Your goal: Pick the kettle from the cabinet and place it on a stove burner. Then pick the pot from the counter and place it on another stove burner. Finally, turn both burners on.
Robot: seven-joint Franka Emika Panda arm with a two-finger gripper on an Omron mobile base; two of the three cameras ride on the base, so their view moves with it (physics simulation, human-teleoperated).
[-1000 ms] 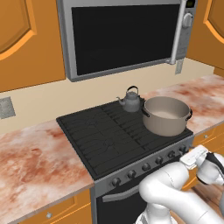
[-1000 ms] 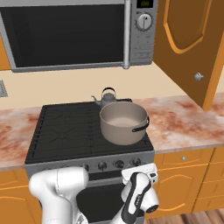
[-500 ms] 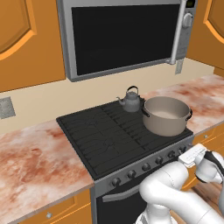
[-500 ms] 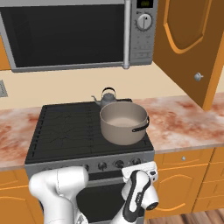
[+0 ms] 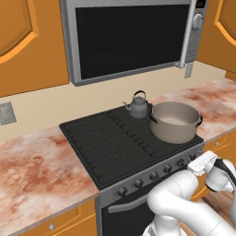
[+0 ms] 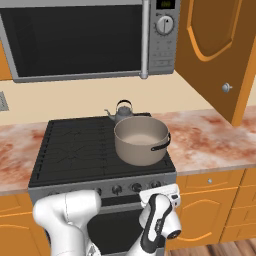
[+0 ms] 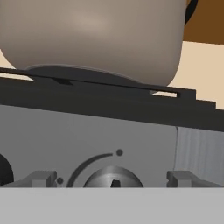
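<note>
1. In the hand view the pot (image 7: pixel 92 37) is cut off at the top, so just its rounded grey-beige lower wall shows above the black grate edge (image 7: pixel 109 94); the knob (image 7: pixel 113 178) under the steel front panel (image 7: pixel 87 140) is half hidden by the bottom of that view, as is a dark knob (image 7: pixel 4 170) at the left edge.
2. The gripper (image 7: pixel 111 179) faces that middle knob with its two finger tips (image 7: pixel 41 178) standing wide apart on either side of it, clasping nothing; in the base views the hand's jaws are too small to make out.
3. The kettle (image 5: pixel 137 105) stands upright on the rear right burner, partly hidden behind the pot in the right base view; its spout points left along the back wall and its loop handle rises straight up.
4. The pot (image 5: pixel 175 121) sits upright on the front right burner of the stove burners (image 5: pixel 115 138), just in front of the kettle; its two dark side handles lie along a left-right line.
5. The counter (image 5: pixel 37 170) flanks the cooktop on both sides; a microwave (image 5: pixel 129 37) hangs above.
</note>
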